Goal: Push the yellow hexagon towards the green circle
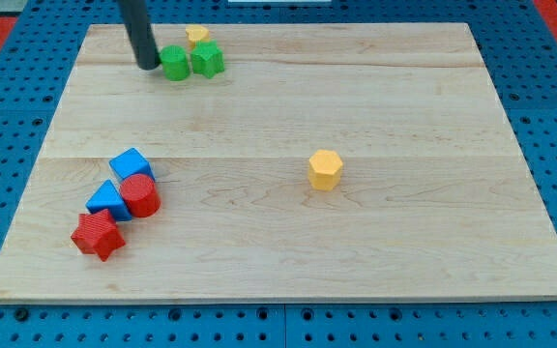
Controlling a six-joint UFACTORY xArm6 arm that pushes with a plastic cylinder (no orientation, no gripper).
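The yellow hexagon (325, 169) sits alone right of the board's middle. The green circle (174, 63) stands near the view's top left, touching a second green block (207, 59) on its right. My tip (149, 66) rests on the board just left of the green circle, close to it or touching. The tip is far from the yellow hexagon, up and to the left of it.
A small yellow block (197, 36) lies just behind the green pair. At the lower left are two blue blocks (131, 164) (109, 200), a red cylinder (140, 194) and a red star-like block (98, 235). The wooden board (404, 261) lies on a blue pegboard.
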